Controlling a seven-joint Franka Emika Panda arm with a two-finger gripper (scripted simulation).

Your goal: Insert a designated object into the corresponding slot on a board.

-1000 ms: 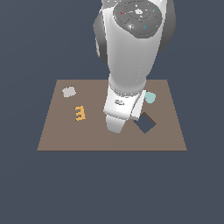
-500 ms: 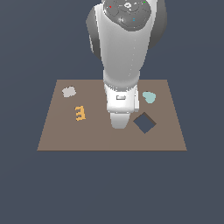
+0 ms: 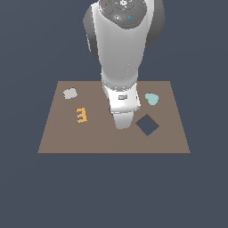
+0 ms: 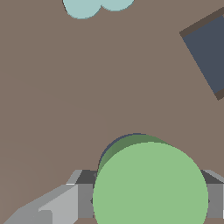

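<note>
The gripper (image 4: 148, 201) is clamped on the green disc (image 4: 151, 186), holding it flat just above the brown board (image 4: 52, 87). The round hole (image 4: 114, 145) shows as a dark sliver past the disc's far edge, so disc and hole look nearly but not fully aligned; the square hole (image 4: 209, 52) lies well apart

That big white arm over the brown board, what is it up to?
The white arm is trying to fit a flat green disc into a round hole in the brown board. In the wrist view its tool holds the disc just over that hole, with only a dark crescent of it showing past the disc's edge. A square hole, a pale teal blob, an orange comb-shaped piece and a small grey piece lie apart from it on the board.
</note>
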